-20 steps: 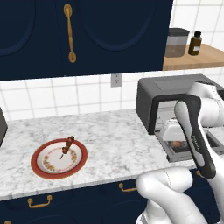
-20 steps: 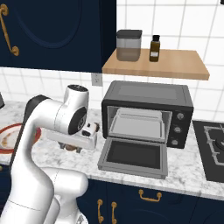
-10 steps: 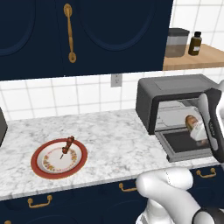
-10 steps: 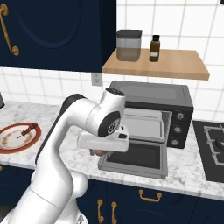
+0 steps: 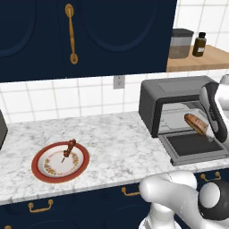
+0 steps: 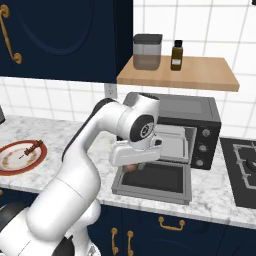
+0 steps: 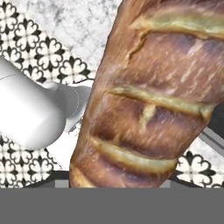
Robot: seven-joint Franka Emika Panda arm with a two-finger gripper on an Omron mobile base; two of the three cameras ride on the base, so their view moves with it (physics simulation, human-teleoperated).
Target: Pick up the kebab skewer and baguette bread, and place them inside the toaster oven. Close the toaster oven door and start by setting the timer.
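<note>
From the left base view we see the short golden-brown scored baguette bread (image 5: 195, 124) at about three o'clock, held tilted in the air at the mouth of the dark grey boxy toaster oven (image 5: 172, 96). Its lower end meets the gripper (image 5: 210, 134) of the white arm, which comes in from the right edge. The dark grey drop-down toaster oven door (image 5: 193, 146) lies open and flat below the loaf. At about eight o'clock the thin kebab skewer with dark red-brown meat chunks (image 5: 69, 148) rests on a round red-rimmed plate (image 5: 41, 171), on the white marbled countertop (image 5: 116, 147). At one o'clock a grey lidded canister (image 5: 180, 43) and a small brown bottle (image 5: 199, 44) stand on a wooden shelf (image 5: 210, 59).

From the right base view we find the arm's wrist in front of the oven opening at the centre, so the fingers are hidden from us; a small brown bit of the loaf (image 6: 131, 168) shows beneath the hand, above the open door (image 6: 155, 180). The plate (image 6: 11, 167) with the skewer (image 6: 34, 147) sits at nine o'clock, well apart from the oven (image 6: 200, 120).

In the hand view the baguette (image 7: 153, 92) runs from six o'clock up to one o'clock, very close to the lens. We cannot see the fingertips here, but the loaf hanging off the hand tells us the jaws are clamped on it at a moderate width.
</note>
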